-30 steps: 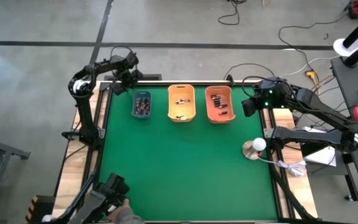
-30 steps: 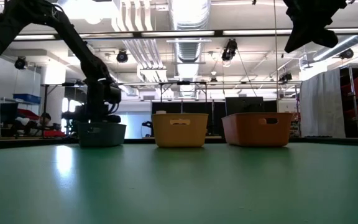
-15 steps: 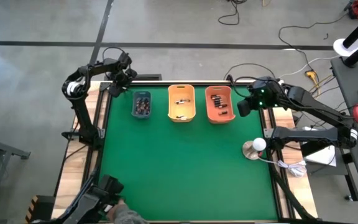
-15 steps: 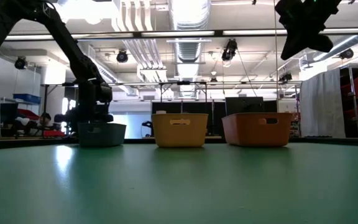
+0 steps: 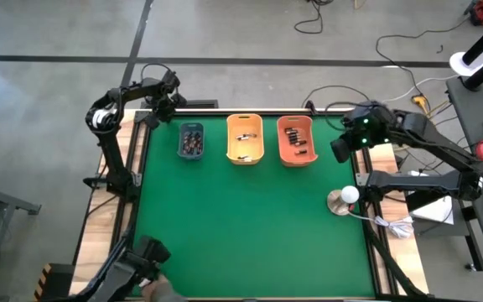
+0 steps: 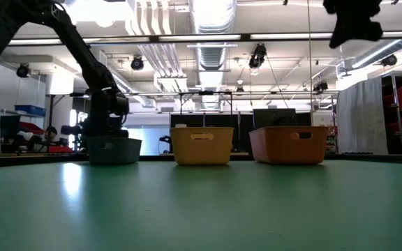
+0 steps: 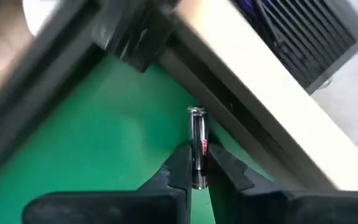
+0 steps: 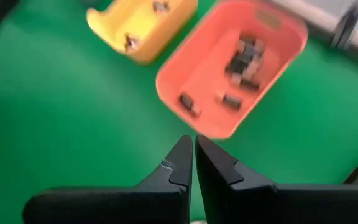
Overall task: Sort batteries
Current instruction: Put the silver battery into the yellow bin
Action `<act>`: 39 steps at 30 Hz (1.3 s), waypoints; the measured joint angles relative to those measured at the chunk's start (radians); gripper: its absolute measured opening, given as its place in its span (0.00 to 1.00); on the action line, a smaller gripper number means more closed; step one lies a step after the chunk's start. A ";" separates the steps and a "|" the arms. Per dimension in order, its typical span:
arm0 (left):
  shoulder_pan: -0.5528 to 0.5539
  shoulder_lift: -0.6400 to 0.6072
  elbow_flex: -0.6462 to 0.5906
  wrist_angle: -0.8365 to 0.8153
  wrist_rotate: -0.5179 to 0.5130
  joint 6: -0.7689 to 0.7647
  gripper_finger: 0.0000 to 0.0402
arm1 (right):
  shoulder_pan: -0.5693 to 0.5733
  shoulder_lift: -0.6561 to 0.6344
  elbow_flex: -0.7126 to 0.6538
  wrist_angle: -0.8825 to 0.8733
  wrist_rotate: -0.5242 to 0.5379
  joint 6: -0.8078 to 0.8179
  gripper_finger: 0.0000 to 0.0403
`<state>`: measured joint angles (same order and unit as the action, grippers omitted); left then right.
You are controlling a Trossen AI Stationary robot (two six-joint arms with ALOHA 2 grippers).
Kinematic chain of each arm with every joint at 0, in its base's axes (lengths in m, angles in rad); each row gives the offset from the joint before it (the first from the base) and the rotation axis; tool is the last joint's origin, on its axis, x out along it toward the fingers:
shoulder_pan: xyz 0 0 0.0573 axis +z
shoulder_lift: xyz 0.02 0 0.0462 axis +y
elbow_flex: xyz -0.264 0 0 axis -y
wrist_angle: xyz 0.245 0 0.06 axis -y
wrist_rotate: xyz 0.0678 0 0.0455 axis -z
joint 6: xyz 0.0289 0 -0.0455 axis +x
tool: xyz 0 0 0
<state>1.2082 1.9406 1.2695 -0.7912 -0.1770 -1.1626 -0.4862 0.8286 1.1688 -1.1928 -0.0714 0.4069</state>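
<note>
My left gripper (image 7: 199, 173) is at the table's far left corner (image 5: 159, 105), pointing steeply down and shut on a dark battery (image 7: 197, 146) with a silvery end cap. The battery lies close to the table's frame. More batteries lie in the grey-blue bin (image 5: 191, 141), the yellow bin (image 5: 245, 138) and the orange bin (image 5: 296, 140), which stand in a row along the far edge. My right gripper (image 8: 194, 158) is shut on nothing. It hangs high beside the orange bin (image 8: 229, 81), near the table's right edge (image 5: 342, 149). My left gripper pinches the battery between its two fingertips (image 7: 180, 163), on the dark body toward the end away from the cap (image 7: 197, 169). The fingers come from above, slanting down. The capped end (image 7: 196, 113) sticks out beyond the fingertips toward the frame. Whether the battery rests on the mat, I cannot tell.
The dark frame rail and pale wooden border (image 7: 253, 81) run right behind the battery. A round lamp on its base (image 5: 342, 200) stands at the right edge. The green mat (image 5: 241, 226) lies bare in front of the bins.
My right gripper first dipped toward the orange bin. It has since drawn back up and toward the table's right edge, still shut.
</note>
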 joint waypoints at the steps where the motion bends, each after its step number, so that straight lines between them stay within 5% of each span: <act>1: -0.014 -0.009 0.006 -0.014 -0.021 0.061 0.03 | 0.000 0.003 0.026 -0.001 0.016 -0.027 0.03; 7: -0.142 -0.203 0.012 -0.001 -0.137 0.388 0.01 | 0.000 0.034 0.115 0.017 0.056 -0.236 0.03; 11: -0.297 -0.378 0.002 0.016 -0.120 0.540 0.01 | 0.004 0.062 0.121 0.050 0.046 -0.329 0.03; 19: -0.621 -0.556 -0.097 0.456 0.040 0.867 0.01 | 0.103 0.120 0.139 0.059 0.026 -0.404 0.03; 28: -0.719 -0.364 -0.094 0.538 0.158 0.973 0.01 | 0.430 0.244 0.265 0.046 0.202 -0.262 0.03; 39: -0.736 0.021 0.227 0.249 0.160 1.140 0.01 | 0.566 0.376 0.410 -0.174 0.171 0.049 0.03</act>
<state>0.4720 1.9612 1.4968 -0.5420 -0.0173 -0.0226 0.0800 1.2048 1.5792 -1.3669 0.0991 0.4564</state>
